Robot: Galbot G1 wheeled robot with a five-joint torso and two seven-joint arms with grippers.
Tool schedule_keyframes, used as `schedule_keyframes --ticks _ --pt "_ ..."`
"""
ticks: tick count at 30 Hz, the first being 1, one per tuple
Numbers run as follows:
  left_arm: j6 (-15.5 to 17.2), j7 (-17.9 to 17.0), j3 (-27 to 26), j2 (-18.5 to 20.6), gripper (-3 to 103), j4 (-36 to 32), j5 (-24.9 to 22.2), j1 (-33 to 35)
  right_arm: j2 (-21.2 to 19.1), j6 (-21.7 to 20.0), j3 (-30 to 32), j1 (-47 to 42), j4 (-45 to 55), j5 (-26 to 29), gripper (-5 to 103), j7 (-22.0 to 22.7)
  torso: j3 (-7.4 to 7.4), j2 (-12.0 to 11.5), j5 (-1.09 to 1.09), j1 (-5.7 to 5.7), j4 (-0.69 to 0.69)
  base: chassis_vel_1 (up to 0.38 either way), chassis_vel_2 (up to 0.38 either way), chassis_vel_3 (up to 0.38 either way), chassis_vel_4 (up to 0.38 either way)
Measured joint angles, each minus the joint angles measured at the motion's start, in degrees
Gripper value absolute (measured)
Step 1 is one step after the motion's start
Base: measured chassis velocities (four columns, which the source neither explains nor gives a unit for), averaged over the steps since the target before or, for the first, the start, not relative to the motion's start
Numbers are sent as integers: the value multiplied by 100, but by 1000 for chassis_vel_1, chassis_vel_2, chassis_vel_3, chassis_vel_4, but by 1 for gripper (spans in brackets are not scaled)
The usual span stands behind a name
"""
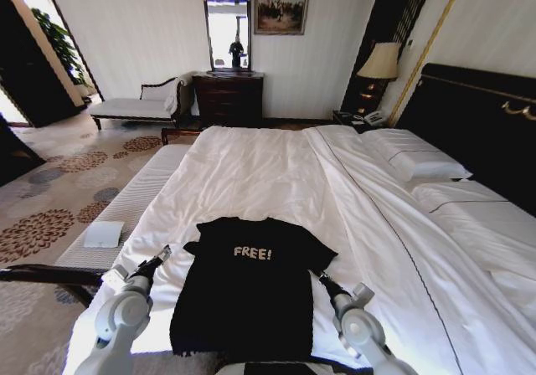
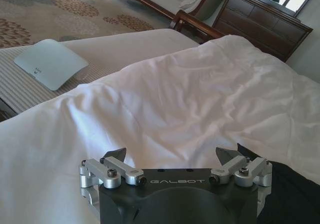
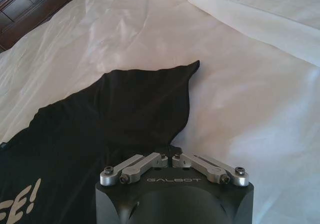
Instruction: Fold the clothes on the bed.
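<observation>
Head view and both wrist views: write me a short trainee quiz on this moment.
1. True or false: the black T-shirt lies spread flat on the bed.
2. Which gripper has its jaws closed: A) left gripper B) right gripper?
3. Fill in: the shirt's white lettering reads ____.

Key: 1 true; 2 B, closed at the sleeve's edge, the left one open over the white duvet; 3 FREE!

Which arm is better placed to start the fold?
Probably right. The right gripper sits shut at the T-shirt edge below its sleeve, seemingly pinching fabric. The left gripper is open over bare duvet, shirt off to one side.
</observation>
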Motion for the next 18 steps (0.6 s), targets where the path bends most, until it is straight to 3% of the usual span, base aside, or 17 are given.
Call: schedule_keyframes --ticks 13,18 --pt "-29 7 -29 -1 100 -7 -21 41 43 -6 14 -241 247 -101 -1 27 0 0 0 0 0 0 0 0 0" --pt "-66 15 -38 -22 100 -35 -21 69 86 -8 75 -339 455 -169 20 76 0 0 0 0 0 0 0 0 0"
